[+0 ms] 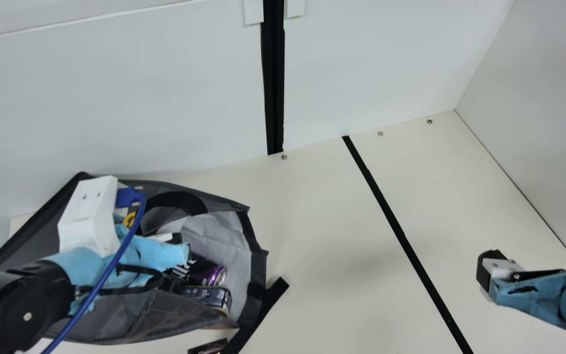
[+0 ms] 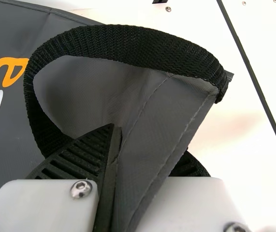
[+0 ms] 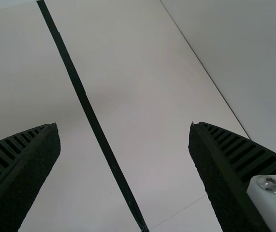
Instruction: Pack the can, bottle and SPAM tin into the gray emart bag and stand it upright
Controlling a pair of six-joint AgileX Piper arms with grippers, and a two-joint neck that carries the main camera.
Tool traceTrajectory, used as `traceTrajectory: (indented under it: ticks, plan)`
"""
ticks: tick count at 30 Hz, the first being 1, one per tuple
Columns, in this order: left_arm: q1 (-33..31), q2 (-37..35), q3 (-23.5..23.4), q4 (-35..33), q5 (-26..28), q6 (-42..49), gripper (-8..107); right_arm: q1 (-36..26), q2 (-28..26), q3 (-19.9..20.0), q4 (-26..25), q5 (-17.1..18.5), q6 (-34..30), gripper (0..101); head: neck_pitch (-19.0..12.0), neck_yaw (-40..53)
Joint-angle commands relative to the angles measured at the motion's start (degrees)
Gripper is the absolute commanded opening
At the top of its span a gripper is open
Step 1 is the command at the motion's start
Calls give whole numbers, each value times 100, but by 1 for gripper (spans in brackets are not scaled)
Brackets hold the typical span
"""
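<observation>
"On the table [image 1: 322,221], the bag [image 1: 204,184] gapes open at the left!"
"And the left gripper [image 1: 157,250] has it, jaws clamped on its gray wall, beside the handle [image 2: 128,46]!"
"What of the right gripper [image 1: 485,271]?"
"Well apart from the bag, jaws spread wide above the table!"
"And the goods?"
"Can [image 1: 207,272] inside the bag, lying on its side, tin [image 1: 209,295] just beside it!"

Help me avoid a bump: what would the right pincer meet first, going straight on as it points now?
The right pincer would likely meet the tabletop, near the black strip seen between its open fingers; how far off is unclear.
</observation>
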State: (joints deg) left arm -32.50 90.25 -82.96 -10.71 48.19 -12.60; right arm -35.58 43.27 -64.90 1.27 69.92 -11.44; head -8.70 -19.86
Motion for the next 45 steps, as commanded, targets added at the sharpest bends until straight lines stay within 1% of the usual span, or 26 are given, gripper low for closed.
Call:
traceTrajectory:
  ticks: [1, 9, 16, 21, 34, 45]
  plan:
    - [0, 0, 0, 0, 0, 0, -8, 36, 20, 6, 35, -1, 28, 95, -130, -14]
    - [0, 0, 0, 0, 0, 0, -8, 170, 162, 19, 129, -1, -8, 95, -130, -14]
    - [0, 0, 0, 0, 0, 0, -8, 111, 415, -89, 340, -1, -299, 95, -130, -14]
    - [0, 0, 0, 0, 0, 0, -8, -28, 640, -164, 633, -1, -609, 95, -130, -14]
    - [0, 0, 0, 0, 0, 0, -8, -476, 1307, -360, 1560, -1, -1649, 95, -130, -14]
    - [0, 0, 0, 0, 0, 0, -8, -618, 1784, -422, 2158, -1, -2373, 95, -130, -14]
